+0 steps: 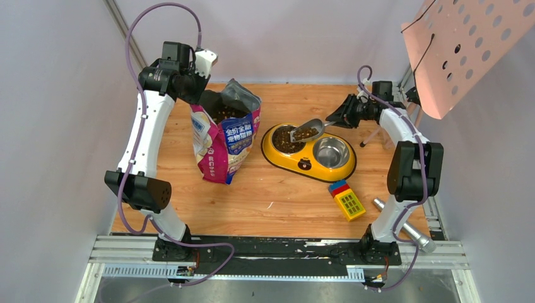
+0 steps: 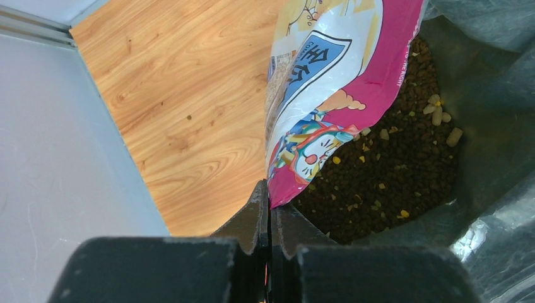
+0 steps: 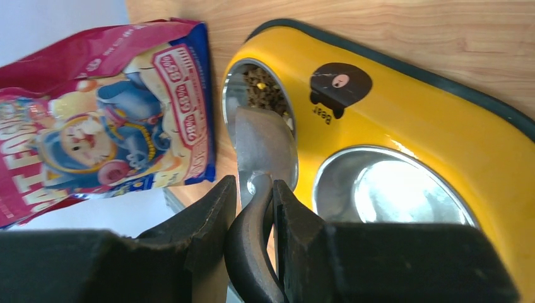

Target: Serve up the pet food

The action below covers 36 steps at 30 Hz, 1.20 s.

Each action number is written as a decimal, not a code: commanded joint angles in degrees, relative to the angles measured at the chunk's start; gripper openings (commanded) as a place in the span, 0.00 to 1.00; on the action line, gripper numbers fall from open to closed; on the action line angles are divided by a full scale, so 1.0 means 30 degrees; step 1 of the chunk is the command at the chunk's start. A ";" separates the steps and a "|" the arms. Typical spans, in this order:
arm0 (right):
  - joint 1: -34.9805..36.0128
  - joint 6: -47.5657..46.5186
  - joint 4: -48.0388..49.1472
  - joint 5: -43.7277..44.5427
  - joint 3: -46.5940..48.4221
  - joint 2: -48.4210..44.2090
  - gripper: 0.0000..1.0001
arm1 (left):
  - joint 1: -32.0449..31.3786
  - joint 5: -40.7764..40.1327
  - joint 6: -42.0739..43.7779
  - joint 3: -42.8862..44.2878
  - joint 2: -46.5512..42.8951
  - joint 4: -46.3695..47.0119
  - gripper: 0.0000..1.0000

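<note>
Glossy blue-and-magenta cat-food bag, top view: white Chinese characters in two rows on blue front panel, reading roughly 全价全期 / 宠物猫粮; smaller print below too small to read.

Same bag, left wrist view: two large characters, 全价, on blue panel; tiny white line along magenta edge, ending "THE RIGHT".

Same bag, right wrist view: big white letters, roughly "ITTL", partly cut off; same white word repeated in three rows on magenta panel, letters blurred.

Yellow plastic double-bowl feeder: "Bear" in small dark letters above dark brown bear-head badge.
</note>
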 commanded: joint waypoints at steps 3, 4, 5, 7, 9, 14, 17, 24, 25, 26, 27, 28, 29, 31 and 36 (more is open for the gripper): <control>0.1430 -0.2248 -0.0821 0.2510 0.0581 -0.0856 0.00 | 0.0212 0.0399 -0.0135 0.1131 -0.2193 0.2369 0.00; 0.1863 -0.2458 -0.0865 0.2855 0.0671 -0.0899 0.00 | 0.0213 0.0397 -0.0127 0.1113 -0.2192 0.2323 0.00; 0.2114 -0.2620 -0.0941 0.3239 0.0792 -0.0931 0.00 | 0.0213 0.0395 -0.0114 0.1105 -0.2191 0.2320 0.00; 0.2581 -0.2966 -0.1113 0.4186 0.1050 -0.0971 0.00 | 0.0214 0.0519 -0.0133 0.1098 -0.2213 0.2292 0.00; 0.3026 -0.3402 -0.1357 0.5381 0.1355 -0.1025 0.00 | 0.0206 0.0619 -0.0132 0.1101 -0.2256 0.2252 0.00; 0.4099 -0.4616 -0.1764 0.7796 0.2027 -0.1233 0.00 | 0.0213 0.0672 -0.0120 0.1101 -0.2359 0.2232 0.00; 0.4691 -0.5268 -0.1869 0.8967 0.2193 -0.1511 0.00 | 0.0214 0.0745 -0.0145 0.1112 -0.2409 0.2198 0.00; 0.5640 -0.6665 -0.2087 1.0903 0.2289 -0.2226 0.00 | 0.0214 0.0856 -0.0090 0.1207 -0.2506 0.2126 0.00; 0.5659 -0.6710 -0.2185 1.1002 0.2287 -0.2327 0.00 | 0.0214 0.0861 -0.0090 0.1213 -0.2524 0.2138 0.00; 0.5662 -0.6741 -0.2233 1.1109 0.2302 -0.2431 0.00 | 0.0214 0.0841 -0.0068 0.1214 -0.2560 0.2126 0.00; 0.5662 -0.6770 -0.2272 1.1166 0.2307 -0.2539 0.00 | 0.0214 0.0823 -0.0064 0.1236 -0.2581 0.2134 0.00; 0.5684 -0.6770 -0.2303 1.1214 0.2340 -0.2615 0.00 | 0.0214 0.0809 -0.0062 0.1225 -0.2596 0.2140 0.00; 0.5698 -0.6800 -0.2351 1.1195 0.2385 -0.2690 0.00 | 0.0214 0.0792 -0.0061 0.1232 -0.2599 0.2141 0.00; 0.5853 -0.6940 -0.2384 1.1274 0.2485 -0.2863 0.00 | 0.0214 0.0763 -0.0061 0.1217 -0.2629 0.2142 0.00; 0.6407 -0.7102 -0.2475 1.1289 0.2681 -0.3079 0.00 | 0.0214 0.0741 -0.0032 0.1252 -0.2631 0.2154 0.00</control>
